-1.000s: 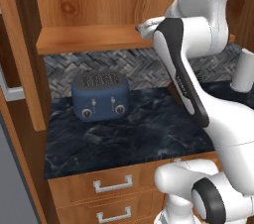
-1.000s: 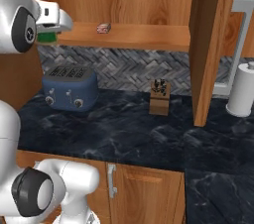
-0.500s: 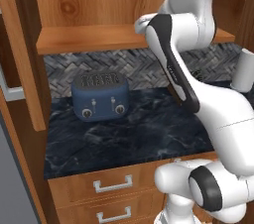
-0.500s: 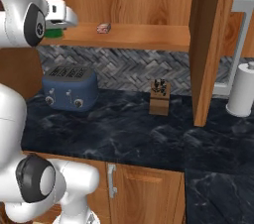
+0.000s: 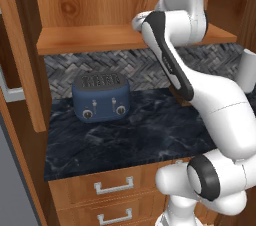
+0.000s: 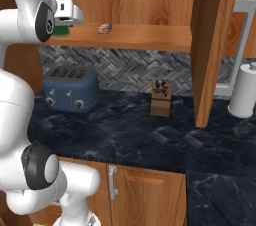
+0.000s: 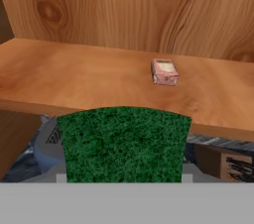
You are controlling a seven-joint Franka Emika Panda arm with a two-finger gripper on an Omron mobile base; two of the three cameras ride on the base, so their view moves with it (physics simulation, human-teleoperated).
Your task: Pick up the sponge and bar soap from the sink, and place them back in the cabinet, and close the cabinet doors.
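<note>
Green on top, the sponge (image 7: 123, 143) sat clamped in the tool (image 6: 64, 22), its rough dark face spreading across the lower middle of the hand view, level with the front edge of the cabinet (image 6: 150, 0) shelf (image 7: 74, 79) and just outside it. In the right base view a sliver of that green (image 6: 62, 30) showed under the white hand at the shelf's left end. The bar soap (image 7: 164, 72) lay on the shelf, pinkish with a pale top, right of the shelf's middle and nearer the back panel than the front edge; in the right base view it (image 6: 104, 28) rested well apart from the hand, toward the middle of the plank. One cabinet door (image 6: 207, 45) stood swung open at the right, its silver bar handle (image 6: 239, 45) facing the room; another open door (image 5: 22, 55) edged the left base view. Below the shelf, on the dark marbled tabletop (image 6: 130, 130), a blue toaster (image 6: 70, 89) stood near the back wall at the left, a wooden knife block (image 6: 161, 98) stood toward the middle, and a white paper towel roll (image 6: 245, 90) stood at the far right.
</note>
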